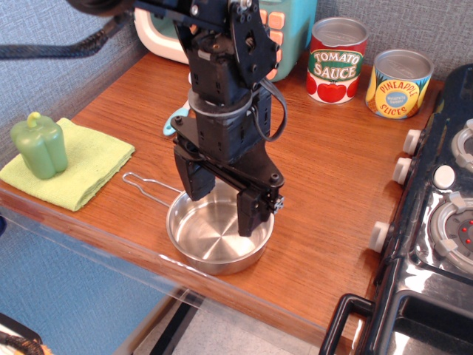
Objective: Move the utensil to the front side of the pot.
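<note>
The pot (pixel 214 237) is a shallow shiny steel pan near the table's front edge, with its wire loop handle (pixel 148 186) pointing left. My gripper (pixel 222 198) hangs directly over the pan with its two black fingers (pixel 251 213) spread apart and nothing between them. The utensil (pixel 176 120) shows only as a light blue handle end on the table behind the pan, just left of the arm. Its white bowl is hidden behind the arm.
A green toy pepper (pixel 38 145) sits on a yellow-green cloth (pixel 74 170) at the left. A tomato sauce can (pixel 336 61) and a pineapple can (pixel 397 83) stand at the back right. A toy stove (pixel 436 214) fills the right side. A teal toy appliance (pixel 284 29) is behind the arm.
</note>
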`<move>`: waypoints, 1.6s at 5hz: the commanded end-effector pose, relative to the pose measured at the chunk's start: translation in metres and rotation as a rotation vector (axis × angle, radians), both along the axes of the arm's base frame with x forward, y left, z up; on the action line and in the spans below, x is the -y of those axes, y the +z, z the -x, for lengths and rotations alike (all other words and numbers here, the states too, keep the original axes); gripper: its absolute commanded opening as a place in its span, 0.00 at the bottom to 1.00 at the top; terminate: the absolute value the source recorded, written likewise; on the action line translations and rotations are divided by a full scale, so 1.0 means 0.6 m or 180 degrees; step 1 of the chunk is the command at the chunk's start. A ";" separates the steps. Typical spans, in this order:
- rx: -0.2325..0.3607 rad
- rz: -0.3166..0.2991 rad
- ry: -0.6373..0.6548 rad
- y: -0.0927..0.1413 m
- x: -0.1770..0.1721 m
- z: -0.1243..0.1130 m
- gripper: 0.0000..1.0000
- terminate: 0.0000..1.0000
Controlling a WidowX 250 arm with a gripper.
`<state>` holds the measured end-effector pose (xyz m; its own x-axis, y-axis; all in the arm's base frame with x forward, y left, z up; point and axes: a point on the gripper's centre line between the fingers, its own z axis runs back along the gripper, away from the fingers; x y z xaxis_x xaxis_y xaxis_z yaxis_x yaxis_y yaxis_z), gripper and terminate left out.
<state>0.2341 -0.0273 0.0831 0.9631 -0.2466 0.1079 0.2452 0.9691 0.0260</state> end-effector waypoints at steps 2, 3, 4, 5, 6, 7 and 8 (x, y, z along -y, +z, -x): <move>0.0018 0.0045 0.0135 0.007 -0.018 -0.023 1.00 0.00; 0.0144 0.0068 0.0469 0.031 -0.060 -0.093 1.00 0.00; 0.0302 -0.0006 0.0842 0.051 -0.113 -0.166 1.00 0.00; 0.0269 0.0019 0.1124 0.028 -0.162 -0.219 1.00 0.00; 0.0199 -0.0050 0.1198 -0.002 -0.195 -0.241 1.00 0.00; 0.0126 -0.0084 0.1283 -0.031 -0.225 -0.242 1.00 0.00; 0.0063 -0.0046 0.1370 -0.044 -0.253 -0.236 1.00 0.00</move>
<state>0.3727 0.1157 0.0382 0.9822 0.1724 0.0751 -0.1751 0.9840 0.0323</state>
